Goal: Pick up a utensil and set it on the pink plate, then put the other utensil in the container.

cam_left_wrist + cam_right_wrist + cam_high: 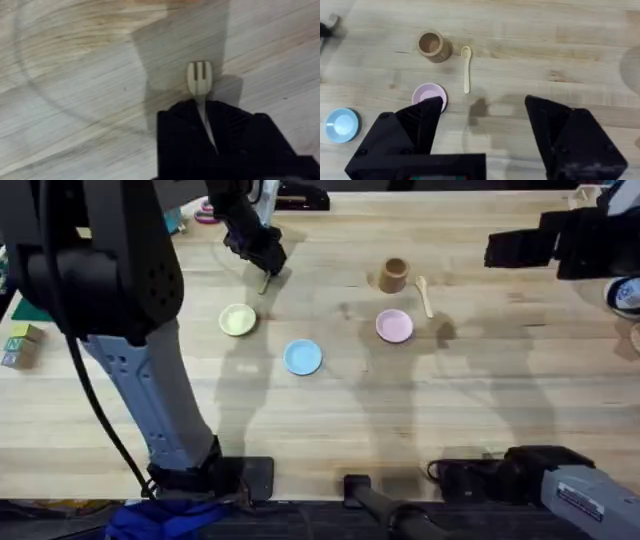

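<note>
My left gripper (pixel 262 258) is shut on the thin handle of the pale wooden fork (pixel 265 282), at the far left-centre of the table. In the left wrist view the fork's tines (pixel 199 77) stick out past the black fingers (pixel 175 125) over the bare wood. The pink plate (pixel 394 326) lies right of centre, with the brown wooden cup (pixel 394 275) just behind it. The wooden spoon (pixel 424 295) lies flat to the right of the cup. My right gripper (pixel 482 117) hangs open and holds nothing. It is high at the far right (pixel 515 248), and its view looks down on the cup (pixel 431 45), spoon (pixel 466 67) and pink plate (pixel 429 94).
A pale yellow-green plate (pixel 237 320) lies in front of the fork, and a light blue plate (pixel 303 357) lies between the fork and the pink plate. Coloured blocks (pixel 20 345) sit at the left edge. A blue-and-white object (pixel 625 295) is at the right edge.
</note>
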